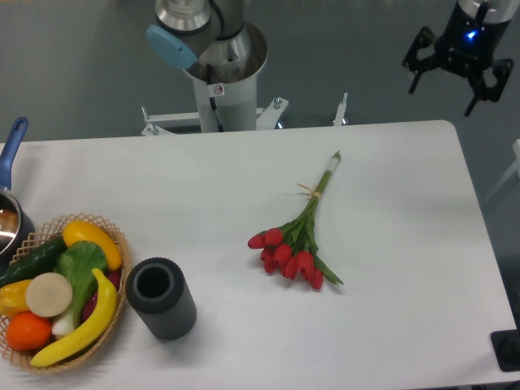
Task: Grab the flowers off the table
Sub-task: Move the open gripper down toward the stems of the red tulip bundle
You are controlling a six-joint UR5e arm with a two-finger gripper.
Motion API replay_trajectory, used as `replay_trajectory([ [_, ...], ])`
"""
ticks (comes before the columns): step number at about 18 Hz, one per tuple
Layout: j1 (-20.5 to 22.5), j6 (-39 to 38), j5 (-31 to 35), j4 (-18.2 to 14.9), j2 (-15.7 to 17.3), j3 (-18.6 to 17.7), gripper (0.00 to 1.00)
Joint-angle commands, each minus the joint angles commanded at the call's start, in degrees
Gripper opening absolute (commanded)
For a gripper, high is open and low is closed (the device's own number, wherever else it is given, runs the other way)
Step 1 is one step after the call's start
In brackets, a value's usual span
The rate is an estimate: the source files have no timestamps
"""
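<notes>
The flowers are seen lying flat near the middle of the white tabletop, with the red tulip heads pointed toward the lower left and the green stems running up and to the right, bound by a tan band partway along. The stem ends are directed toward the far edge of the tabletop. The gripper is held in the upper right corner of the view, above and beyond the far right corner of the tabletop, well apart from the flowers. Its jaws are spread wide, with nothing between them, and a blue light is lit on its body. The flowers are thus found down and to the left of the jaws, untouched. At the left edge a wicker basket of fruit and vegetables is set, with a dark cylinder just beside it on the right. A pot with a blue handle is partly visible at the far left.
</notes>
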Motion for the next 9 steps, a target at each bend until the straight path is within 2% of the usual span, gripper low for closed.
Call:
replay_trajectory([
  [3, -0.5, -0.8, -0.4, 0.4, 0.0, -1.5, 1.00],
  [5, -1.7, -2.3, -0.2, 1.2, 0.2, -4.3, 1.00],
  [7, -2.8, -2.6, 0.1, 3.7, 0.3, -6.2, 1.00],
  [9, -3.1, -2.6, 0.2, 4.3, 1.0, -9.6, 1.00],
])
